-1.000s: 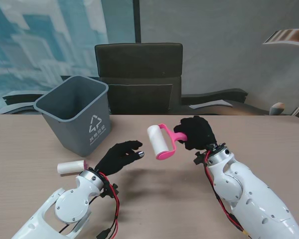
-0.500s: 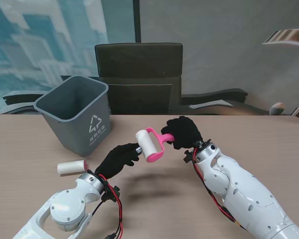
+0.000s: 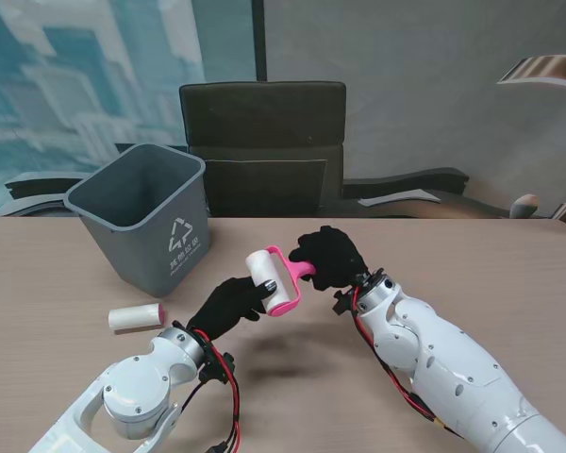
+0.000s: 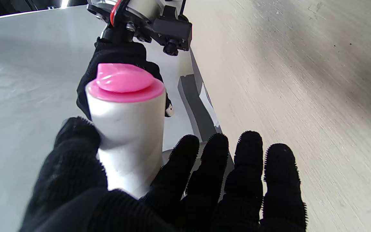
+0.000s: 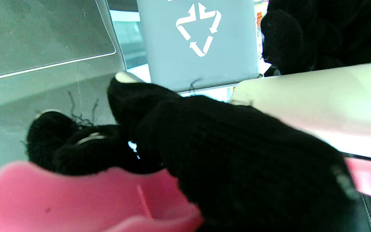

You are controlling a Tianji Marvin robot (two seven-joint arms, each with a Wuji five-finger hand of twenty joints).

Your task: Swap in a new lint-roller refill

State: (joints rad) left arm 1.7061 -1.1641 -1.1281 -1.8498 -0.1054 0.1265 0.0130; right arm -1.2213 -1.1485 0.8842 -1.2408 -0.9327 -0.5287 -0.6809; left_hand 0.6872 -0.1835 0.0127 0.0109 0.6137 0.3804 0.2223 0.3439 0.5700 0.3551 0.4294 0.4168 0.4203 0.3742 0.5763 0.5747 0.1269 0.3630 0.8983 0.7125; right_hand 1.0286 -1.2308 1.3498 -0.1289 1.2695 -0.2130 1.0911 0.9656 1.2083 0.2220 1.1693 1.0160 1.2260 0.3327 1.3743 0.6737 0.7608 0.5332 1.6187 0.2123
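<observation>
R hand (image 3: 328, 260) clamps pink roller handle (image 3: 297, 268) mid-frame above surface, L hand (image 3: 234, 302) closing on old refill (image 3: 262, 269): wrap fully, pull straight along axis w/o twisting.

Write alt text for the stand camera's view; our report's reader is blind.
Two black-gloved robot hands meet over a wooden table: the right hand holds a pink lint roller, the left hand touches its white roll. A spare roll lies left, near a grey bin.
</observation>
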